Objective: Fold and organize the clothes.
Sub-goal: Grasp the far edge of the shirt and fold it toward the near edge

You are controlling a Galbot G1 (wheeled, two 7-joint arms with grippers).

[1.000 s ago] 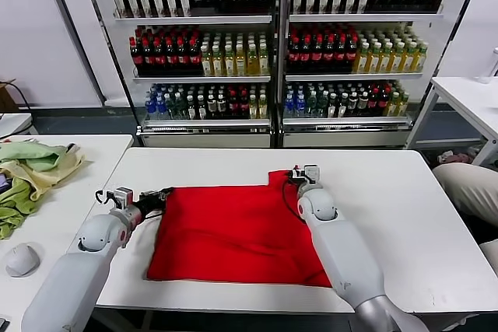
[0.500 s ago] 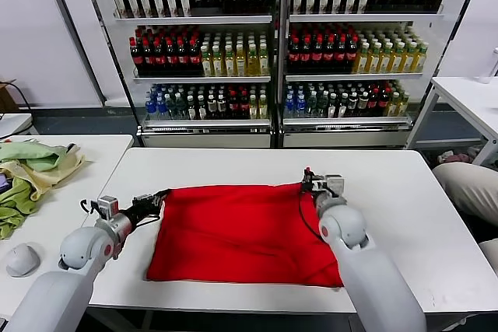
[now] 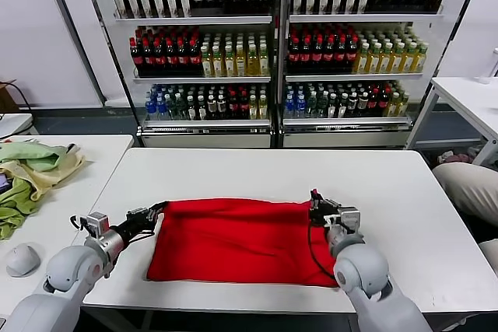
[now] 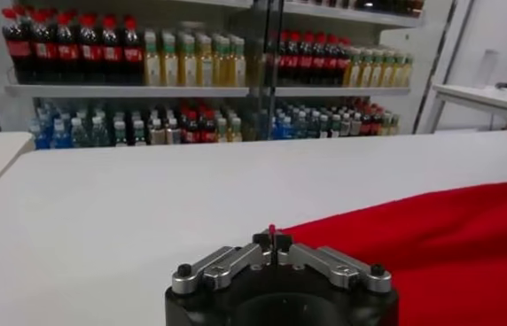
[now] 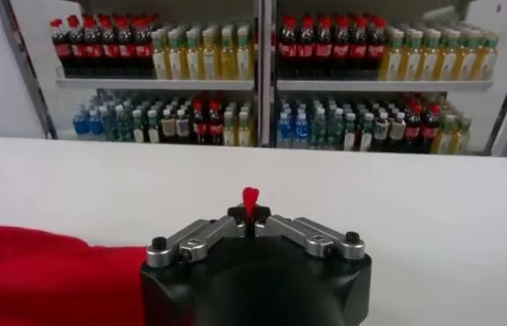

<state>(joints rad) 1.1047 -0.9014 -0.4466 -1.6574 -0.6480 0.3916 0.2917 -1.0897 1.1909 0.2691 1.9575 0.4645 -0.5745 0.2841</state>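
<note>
One red T-shirt (image 3: pixel 233 240), plain side up, its near part lying on the white table (image 3: pixel 257 169) toward its near edge, roughly rectangular, its far edge held up in a straight line between the two grippers.

Left gripper (image 3: pixel 158 209): at the shirt's far-left corner, low over the tabletop. Fingers closed together on a pinch of red cloth; in the left wrist view (image 4: pixel 273 239) a small tip of red shows between the shut fingertips, with the shirt (image 4: pixel 431 248) spreading away beside it. The left arm reaches in from the near-left corner of the table, forearm low and angled toward the far right.

Right gripper (image 3: pixel 313 196): at the shirt's far-right corner. Fingers closed on the cloth; the right wrist view (image 5: pixel 250 213) shows a red tuft standing up from between the shut fingertips, the rest of the shirt (image 5: pixel 50 275) off to the left. The right arm comes up from the near edge, forearm pointing away toward the far side.

Two shelving units of bottles (image 3: pixel 276 44) stand beyond the table. A pale green and yellowish cloth pile (image 3: pixel 31 169) lies on a separate table at far left.
</note>
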